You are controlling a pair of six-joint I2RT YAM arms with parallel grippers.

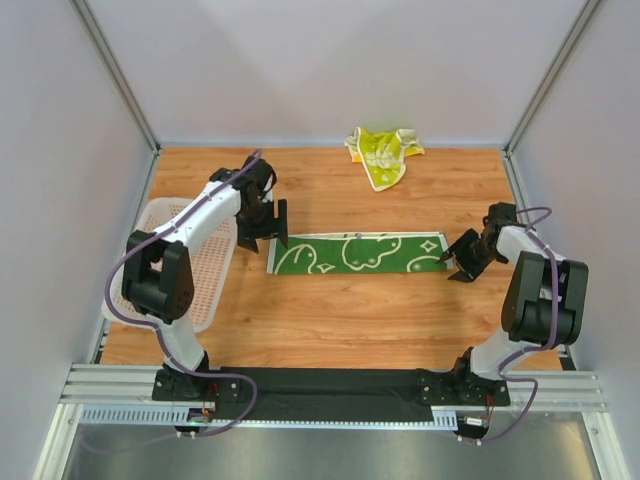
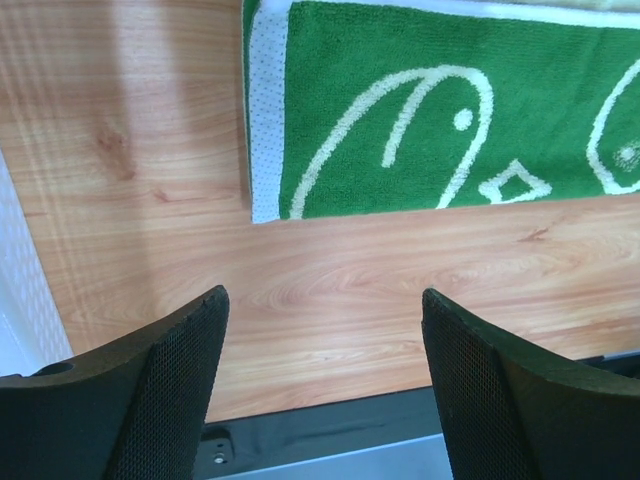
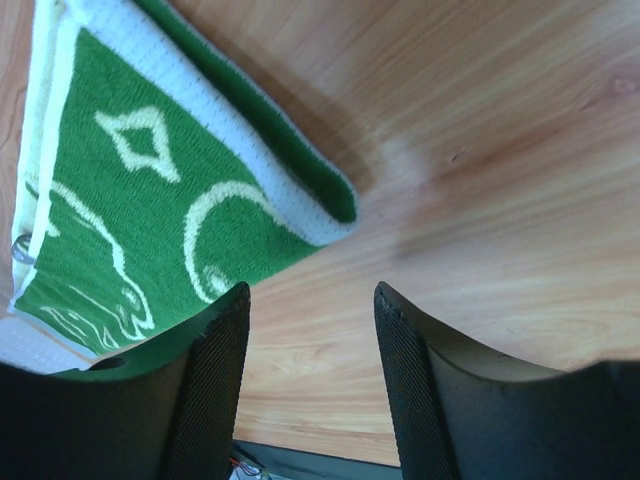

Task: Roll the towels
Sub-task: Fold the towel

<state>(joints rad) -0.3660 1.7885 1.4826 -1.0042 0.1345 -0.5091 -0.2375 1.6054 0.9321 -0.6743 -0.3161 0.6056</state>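
Wood table (image 1: 330, 320) between grey walls (image 1: 330, 60) bears green towel (image 1: 355, 253), yellow towel (image 1: 382, 152), white basket (image 1: 212, 285).

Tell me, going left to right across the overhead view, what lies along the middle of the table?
basket → left gripper → green towel → right gripper
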